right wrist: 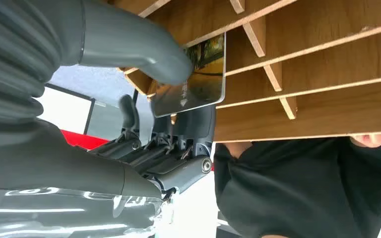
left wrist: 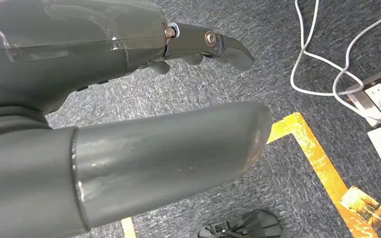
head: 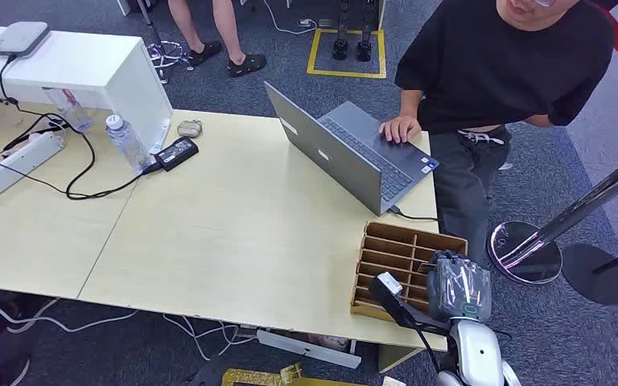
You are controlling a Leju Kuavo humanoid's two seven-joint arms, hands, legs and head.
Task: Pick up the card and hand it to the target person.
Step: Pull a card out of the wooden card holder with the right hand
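Right hand [right wrist: 168, 124] pinches card [right wrist: 193, 84] at wooden slotted tray [head: 394, 257]

You had even, bright overhead light with soft shadows; glare streaked the robot hand [right wrist: 79, 198] cover at seven o'clock.

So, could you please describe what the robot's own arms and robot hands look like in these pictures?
The right robot hand has a grey ribbed cover under glossy clear wrap, with a silver-white forearm below it and a black cable alongside. Up close, this robot hand shows a thick smooth grey thumb and darker jointed fingers with metal pins. The left robot hand looks alike: matte grey thumb, dark fingers, clear tape over its cover.
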